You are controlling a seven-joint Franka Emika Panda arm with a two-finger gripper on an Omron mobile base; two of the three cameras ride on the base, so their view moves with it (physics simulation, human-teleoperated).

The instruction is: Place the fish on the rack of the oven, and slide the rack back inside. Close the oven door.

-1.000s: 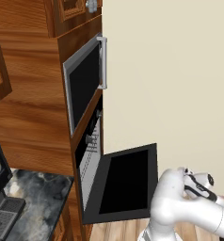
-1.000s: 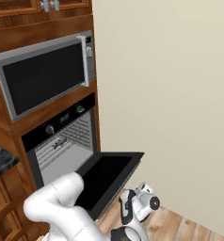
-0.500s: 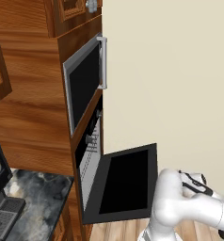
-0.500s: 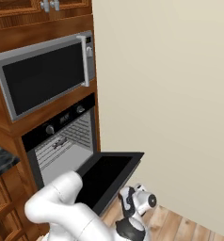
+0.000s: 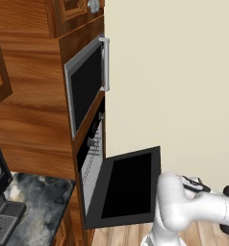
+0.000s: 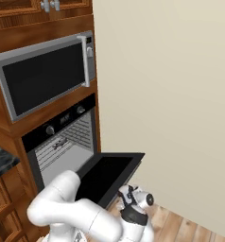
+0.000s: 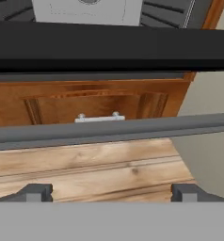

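Hand view: gripper [image 7: 111, 192] jaws wide, empty, below the handle [image 7: 109, 129] | oven door [image 6: 107, 172] hangs open; rack [image 6: 67, 142] inside oven [image 6: 62, 137]

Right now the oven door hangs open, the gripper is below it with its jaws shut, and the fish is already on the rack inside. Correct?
Not quite: the gripper is open, its fingertips standing far apart in the hand view. The oven door does hang open, and the small dark fish lies on the rack inside.
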